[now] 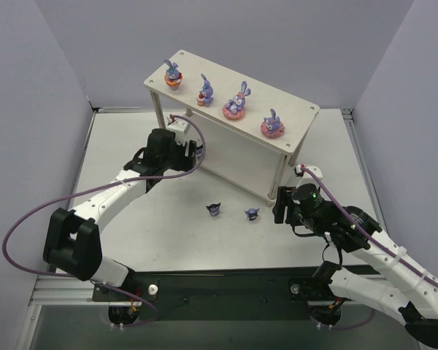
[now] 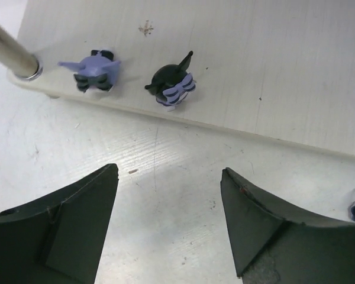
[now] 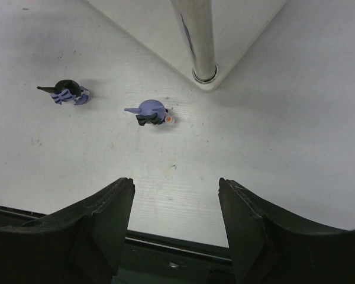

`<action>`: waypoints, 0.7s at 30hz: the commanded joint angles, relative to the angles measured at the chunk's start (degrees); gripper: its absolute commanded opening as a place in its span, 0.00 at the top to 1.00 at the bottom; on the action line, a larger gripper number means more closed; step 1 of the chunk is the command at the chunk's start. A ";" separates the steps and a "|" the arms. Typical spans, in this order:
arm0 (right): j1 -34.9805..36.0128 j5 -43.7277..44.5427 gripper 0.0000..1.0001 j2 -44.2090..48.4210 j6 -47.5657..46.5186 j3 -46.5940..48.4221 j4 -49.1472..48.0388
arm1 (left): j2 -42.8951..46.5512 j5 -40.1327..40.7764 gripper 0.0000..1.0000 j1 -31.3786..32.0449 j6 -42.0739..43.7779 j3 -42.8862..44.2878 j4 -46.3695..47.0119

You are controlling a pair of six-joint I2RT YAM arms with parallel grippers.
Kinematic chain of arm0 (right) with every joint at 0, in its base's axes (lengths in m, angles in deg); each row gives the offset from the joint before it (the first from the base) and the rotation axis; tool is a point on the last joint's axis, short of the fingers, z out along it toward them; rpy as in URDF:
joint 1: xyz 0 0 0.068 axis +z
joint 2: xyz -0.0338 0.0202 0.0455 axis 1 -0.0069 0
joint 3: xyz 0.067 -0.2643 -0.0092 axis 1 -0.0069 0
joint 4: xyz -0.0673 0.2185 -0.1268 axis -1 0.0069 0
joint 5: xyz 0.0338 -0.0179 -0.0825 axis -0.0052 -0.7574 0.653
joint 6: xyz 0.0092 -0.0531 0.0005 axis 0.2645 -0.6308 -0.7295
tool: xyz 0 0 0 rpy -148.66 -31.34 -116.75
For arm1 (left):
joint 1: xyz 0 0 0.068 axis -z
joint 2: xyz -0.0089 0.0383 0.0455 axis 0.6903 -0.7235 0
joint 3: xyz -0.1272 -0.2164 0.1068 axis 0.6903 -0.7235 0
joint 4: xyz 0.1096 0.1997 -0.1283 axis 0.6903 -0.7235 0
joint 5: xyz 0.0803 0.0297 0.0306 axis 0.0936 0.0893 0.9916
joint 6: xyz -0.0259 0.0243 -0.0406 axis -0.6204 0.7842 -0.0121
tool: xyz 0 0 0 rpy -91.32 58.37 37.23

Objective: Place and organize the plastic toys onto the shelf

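Four rabbits (image 1: 237, 102) line the shelf (image 1: 299, 109) top. Two blue figures (image 2: 171, 86) stand on its lower board (image 2: 254, 59), just past my left hand (image 2: 168, 174), released and empty. Two strays (image 3: 151, 112) wait on the worktop (image 1: 168, 233) before my right hand (image 3: 176, 183), which is spread and empty. Next, I judge: lower it over the nearer stray, clench, and carry it to the lower board.

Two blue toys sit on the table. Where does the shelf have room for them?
The bottom board is bare beyond the two blue figures by the leg. The top board is crowded with four rabbits.
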State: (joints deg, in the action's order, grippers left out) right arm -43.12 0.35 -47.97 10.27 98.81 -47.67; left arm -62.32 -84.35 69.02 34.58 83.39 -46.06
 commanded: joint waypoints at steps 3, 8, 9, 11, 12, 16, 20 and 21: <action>-0.34 -0.56 0.40 -0.26 0.30 -0.50 -1.19 | 5.84 6.56 0.43 -1.72 -19.71 -5.25 1.70; -0.25 -0.83 0.40 -0.34 0.12 -0.76 -1.54 | 2.95 3.05 0.85 -1.81 -29.81 -7.19 3.19; -0.25 -0.83 0.40 -0.34 0.12 -0.85 -1.54 | 2.42 2.09 1.00 -1.81 -31.48 -7.71 3.63; -0.34 -0.74 0.40 -0.08 0.12 -1.11 -1.54 | 0.75 -0.28 1.00 -1.81 -35.62 -8.42 7.05; -0.34 -0.65 0.40 0.10 0.21 -1.12 -1.54 | 0.31 -0.29 1.00 -1.81 -37.28 -9.55 8.28; -0.42 -0.65 0.40 0.53 0.47 -1.47 -1.54 | -2.59 -3.90 1.00 -1.90 -48.43 -13.33 21.35; -0.34 -0.39 0.40 0.89 0.56 -1.55 -1.54 | -5.32 -1.97 1.00 -1.81 -53.47 -14.05 27.62; -0.25 -0.39 0.40 0.98 0.56 -1.64 -1.54 | -5.85 -1.09 1.00 -1.90 -53.99 -13.96 29.02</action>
State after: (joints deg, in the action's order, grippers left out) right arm -43.15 -0.66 -47.84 10.29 97.94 -49.31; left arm -66.51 -86.02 67.38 -11.08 69.11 -29.80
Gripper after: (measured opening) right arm 0.601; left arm 0.022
